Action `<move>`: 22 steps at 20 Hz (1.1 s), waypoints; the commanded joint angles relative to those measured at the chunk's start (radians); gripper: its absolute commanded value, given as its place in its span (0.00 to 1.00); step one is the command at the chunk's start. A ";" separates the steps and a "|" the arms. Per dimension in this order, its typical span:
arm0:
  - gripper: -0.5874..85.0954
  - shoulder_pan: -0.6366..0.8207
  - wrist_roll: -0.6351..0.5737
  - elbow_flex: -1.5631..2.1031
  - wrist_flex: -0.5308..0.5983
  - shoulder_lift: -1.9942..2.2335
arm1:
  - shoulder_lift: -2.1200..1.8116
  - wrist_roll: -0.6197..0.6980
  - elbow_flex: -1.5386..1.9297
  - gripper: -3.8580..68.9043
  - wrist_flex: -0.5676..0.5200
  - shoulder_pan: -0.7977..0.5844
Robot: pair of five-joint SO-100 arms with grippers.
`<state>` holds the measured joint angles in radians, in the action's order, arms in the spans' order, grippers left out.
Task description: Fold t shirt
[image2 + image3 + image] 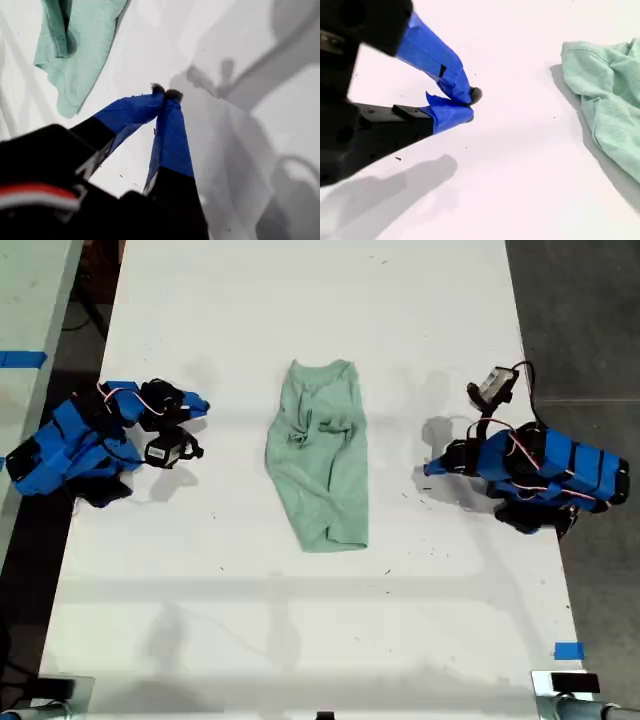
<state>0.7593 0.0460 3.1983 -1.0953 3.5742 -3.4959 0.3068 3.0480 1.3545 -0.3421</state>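
The t shirt (320, 455) lies flat near the middle of the white counter (250, 640), about midway between its two long edges. It is a soft, pale mint-green knit. It forms a long, rounded strip with a straight hem at one end and a bunched, wrinkled knot of cloth toward the other. Nothing touches it.

In the exterior view, one blue arm (80, 445) sits by the counter's long edge on the exterior view's left. The other arm (545, 470) sits by the opposite long edge on the exterior view's right. Both are well apart from the cloth, and the wrist views do not settle which arm is which.

The first hand (166, 92) has slim, tapering fingers wrapped in smooth blue tape with small dark tips. The tips are pressed together and hold nothing. It hangs over bare counter, with a hem corner of the shirt lying nearby.

The second hand (470, 102) has the same blue tape, slightly creased, over black plastic. Its jaws meet at the tips and it is empty. It sits over the matte white surface, clear of the shirt's folded edge.

A small square of blue tape (568, 651) marks the counter near a corner on the exterior view's right.
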 commanded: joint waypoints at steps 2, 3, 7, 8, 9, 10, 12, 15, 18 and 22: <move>0.01 -0.006 -0.012 0.006 0.011 0.009 | -0.011 -0.012 0.052 0.06 -0.003 0.028; 0.01 -0.028 -0.063 0.005 0.015 0.009 | -0.011 -0.006 0.051 0.06 -0.003 0.015; 0.00 -0.253 0.138 -0.169 0.041 -0.126 | 0.132 -0.161 -0.103 0.05 0.072 0.103; 0.00 -0.333 0.213 -0.267 0.051 -0.305 | 0.293 -0.252 -0.224 0.05 0.071 0.193; 0.00 -0.400 0.259 -0.374 0.061 -0.483 | 0.479 -0.304 -0.364 0.05 0.069 0.258; 0.00 -0.456 0.287 -0.502 0.063 -0.653 | 0.652 -0.331 -0.515 0.05 0.077 0.307; 0.00 -0.538 0.302 -0.782 0.038 -0.965 | 0.953 -0.348 -0.795 0.05 0.089 0.364; 0.00 -0.614 0.279 -1.189 -0.015 -1.402 | 1.359 -0.353 -1.210 0.05 0.198 0.407; 0.00 -0.643 0.264 -1.387 -0.008 -1.647 | 1.637 -0.364 -1.534 0.05 0.302 0.437; 0.00 -0.707 0.268 -1.586 -0.005 -1.873 | 1.853 -0.362 -1.744 0.05 0.324 0.457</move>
<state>0.0951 0.3175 1.7472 -1.1075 1.7595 -1.6935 -0.0476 1.4251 1.6567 0.0997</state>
